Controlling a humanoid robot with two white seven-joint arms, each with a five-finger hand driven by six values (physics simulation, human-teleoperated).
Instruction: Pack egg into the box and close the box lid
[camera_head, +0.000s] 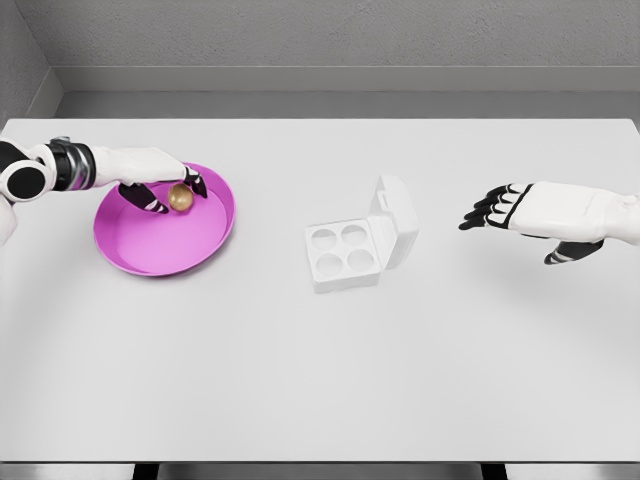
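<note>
In the head view, the task looks to be at its first step. The egg (180, 198) lies in the pink bowl (150, 250), in its upper part, and is not yet packed. The left hand (160, 185) reaches into the bowl from the left edge. Its dark fingers (196, 183) curl around the egg on both sides, but I cannot tell if they already press on it or only surround it. The box (345, 252) stands near the middle of the white table (320, 380), well apart from the bowl. All four of its cups are empty, and the lid (397, 220) stands up, open, at its right side. The right hand (500, 208) hovers to the right of the box with fingers stretched and relaxed, holding nothing. What remains, in my judgement: lifting the egg, carrying it to a cup, then closing the lid.
</note>
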